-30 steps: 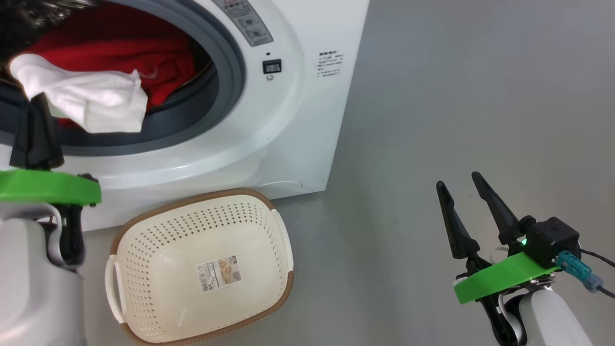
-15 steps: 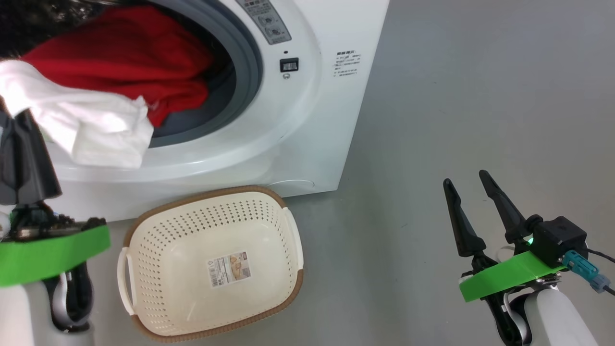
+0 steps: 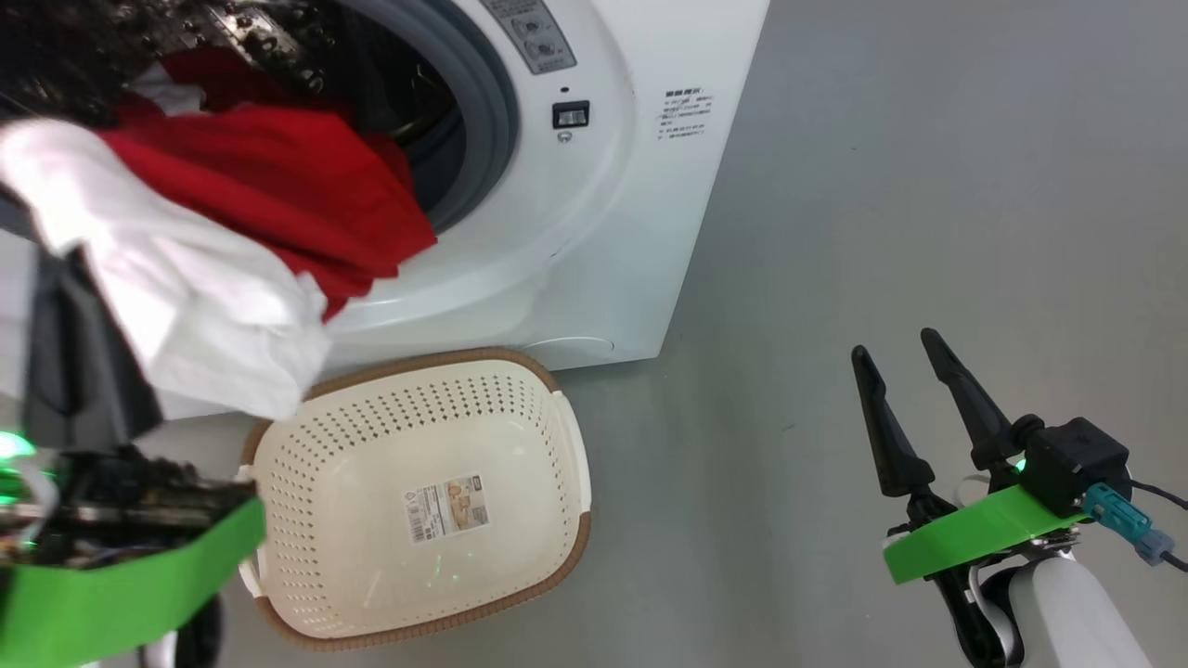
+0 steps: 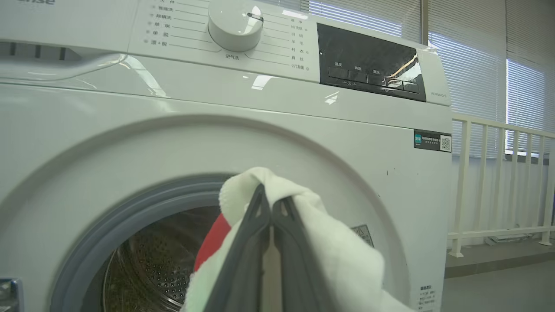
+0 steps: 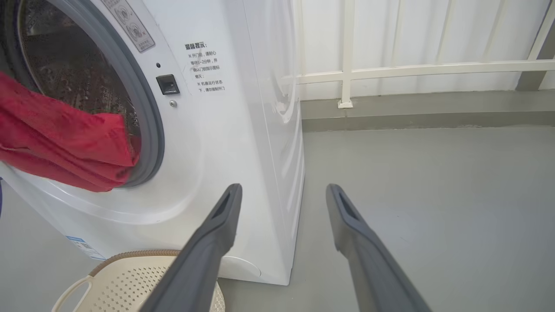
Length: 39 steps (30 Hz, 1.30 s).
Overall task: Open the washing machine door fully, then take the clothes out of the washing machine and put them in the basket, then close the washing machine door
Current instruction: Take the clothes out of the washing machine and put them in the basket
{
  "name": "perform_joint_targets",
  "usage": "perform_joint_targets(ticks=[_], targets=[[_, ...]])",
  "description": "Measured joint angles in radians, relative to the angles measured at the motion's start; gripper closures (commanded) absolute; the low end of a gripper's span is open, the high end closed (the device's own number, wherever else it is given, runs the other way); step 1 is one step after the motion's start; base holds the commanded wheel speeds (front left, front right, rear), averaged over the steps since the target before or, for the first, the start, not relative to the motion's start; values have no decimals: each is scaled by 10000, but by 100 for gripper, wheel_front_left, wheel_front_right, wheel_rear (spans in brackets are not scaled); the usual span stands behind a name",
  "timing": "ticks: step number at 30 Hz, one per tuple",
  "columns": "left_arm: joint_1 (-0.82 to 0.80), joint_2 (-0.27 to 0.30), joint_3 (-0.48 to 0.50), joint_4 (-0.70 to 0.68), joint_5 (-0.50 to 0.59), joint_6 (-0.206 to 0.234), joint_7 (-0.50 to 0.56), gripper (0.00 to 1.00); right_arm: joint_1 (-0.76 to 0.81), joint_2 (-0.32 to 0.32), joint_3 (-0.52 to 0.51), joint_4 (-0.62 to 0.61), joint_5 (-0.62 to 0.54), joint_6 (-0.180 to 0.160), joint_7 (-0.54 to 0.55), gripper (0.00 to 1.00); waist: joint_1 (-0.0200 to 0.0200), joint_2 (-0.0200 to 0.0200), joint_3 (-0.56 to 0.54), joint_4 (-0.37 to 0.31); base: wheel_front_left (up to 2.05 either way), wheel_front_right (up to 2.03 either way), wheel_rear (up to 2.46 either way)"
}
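Unloading: left gripper (image 4: 271,206) pinches the clothes (image 3: 213,306) at upper left; next, carry them over the basket (image 3: 520,436); right gripper (image 3: 893,345) stands spread

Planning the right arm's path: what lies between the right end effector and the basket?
Bare grey floor separates right end effector from basket, as the head view shows.

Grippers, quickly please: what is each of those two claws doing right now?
Left gripper: closed, holding the white garment.
Right gripper: open, holding nothing.
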State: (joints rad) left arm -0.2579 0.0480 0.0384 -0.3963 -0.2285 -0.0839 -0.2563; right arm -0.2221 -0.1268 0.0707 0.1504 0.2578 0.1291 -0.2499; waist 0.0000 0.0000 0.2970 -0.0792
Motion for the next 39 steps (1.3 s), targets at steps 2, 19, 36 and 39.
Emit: perform_joint_targets(ticks=[2,19,36,39], targets=[[260,-19,-188,347,-61,4,15,100,-1,0,61,2,0,0,0,0,0,0,24,-29,0,0,0],[533,-104,-702,5595,-165,-19,36,100,-41,15,148,-15,0,0,0,0,0,0,435,-290,0,0,0],[-1317,-42,-104,10038,658,-353,38,100,-538,293,301,-238,2,0,0,0,0,0,1434,-821,0,0,0],[-1659,113,-44,10755,752,-362,38,100,-760,322,380,-255,0,0,0,0,0,0,1667,-947,0,0,0]])
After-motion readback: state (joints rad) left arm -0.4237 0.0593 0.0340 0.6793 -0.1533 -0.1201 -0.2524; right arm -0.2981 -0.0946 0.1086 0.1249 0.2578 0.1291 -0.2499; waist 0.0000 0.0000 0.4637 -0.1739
